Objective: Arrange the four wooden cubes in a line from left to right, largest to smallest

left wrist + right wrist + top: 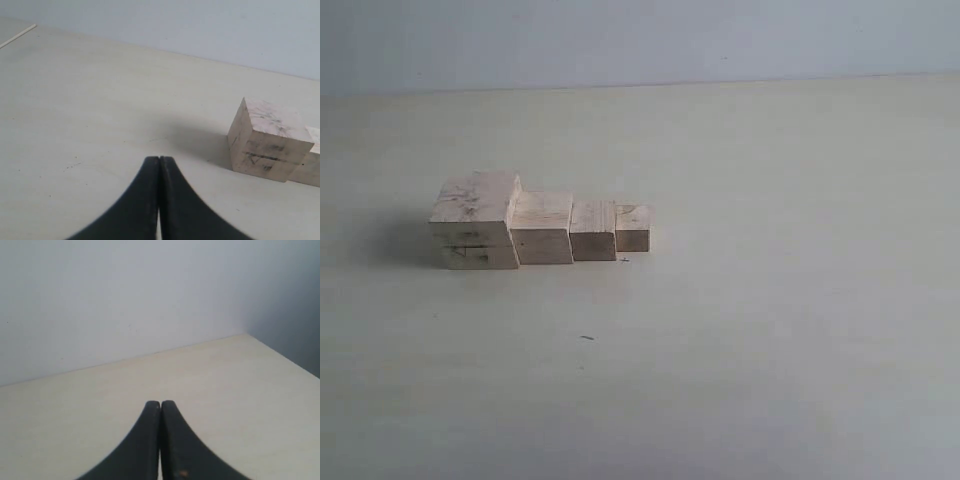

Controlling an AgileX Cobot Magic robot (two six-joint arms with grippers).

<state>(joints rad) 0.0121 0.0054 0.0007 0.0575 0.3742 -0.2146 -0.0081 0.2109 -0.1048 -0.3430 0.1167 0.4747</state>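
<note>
Four pale wooden cubes [542, 228], stepped row on smooth cream table [770, 320].

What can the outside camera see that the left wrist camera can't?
Only the exterior view: the third cube and the smallest cube, finishing the row big to small, left to right. Only the left wrist view: the left gripper, its black fingers shut together, holding nothing. Both: the largest cube with its dark marks, the second cube beside it (just an edge in the wrist view), and the pale table.
</note>
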